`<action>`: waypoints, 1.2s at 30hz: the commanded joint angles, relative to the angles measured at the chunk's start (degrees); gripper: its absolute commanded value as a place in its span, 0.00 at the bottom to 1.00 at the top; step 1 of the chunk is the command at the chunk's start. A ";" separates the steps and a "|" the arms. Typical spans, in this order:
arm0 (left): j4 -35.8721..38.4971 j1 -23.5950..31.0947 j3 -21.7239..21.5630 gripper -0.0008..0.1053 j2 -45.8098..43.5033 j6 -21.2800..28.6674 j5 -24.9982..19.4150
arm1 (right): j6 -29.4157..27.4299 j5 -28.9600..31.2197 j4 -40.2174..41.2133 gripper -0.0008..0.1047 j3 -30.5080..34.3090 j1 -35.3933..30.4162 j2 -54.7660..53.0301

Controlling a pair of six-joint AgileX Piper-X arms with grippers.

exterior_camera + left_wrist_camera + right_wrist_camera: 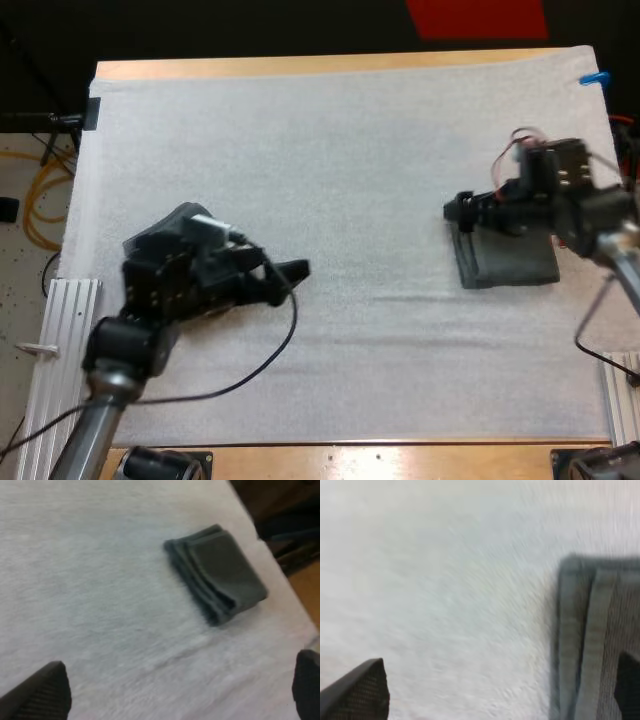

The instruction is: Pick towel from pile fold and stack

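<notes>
A folded dark grey-green towel stack (pixel 510 262) lies on the white mat at the right. My right gripper (pixel 462 212) hovers over the stack's far left corner. In the right wrist view it is open (pixel 492 692), with one finger (pixel 631 685) above the layered towel edge (pixel 590 640) and the other over bare mat. My left gripper (pixel 293 270) is high over the mat at the left, pointing towards the stack. It is open too (pixel 172 695), nothing between its fingers (pixel 37 695), and the folded stack (pixel 215 575) lies well ahead of it.
The white mat (pixel 340 150) covers most of the table, with bare room across its middle and far side. A dark bulk (pixel 165 228) sits behind my left wrist; I cannot tell if it is cloth. The table's wooden front edge (pixel 380 458) runs close below.
</notes>
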 commanded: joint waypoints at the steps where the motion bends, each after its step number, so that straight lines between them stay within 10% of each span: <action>1: -3.67 -1.87 -0.24 0.82 1.68 -2.81 -0.34 | -0.66 -0.46 -0.24 0.84 -0.67 -0.05 -3.00; 36: -3.09 -29.42 -45.21 0.82 64.06 -24.50 -8.38 | 5.42 12.37 29.66 0.84 -0.67 -0.05 -53.03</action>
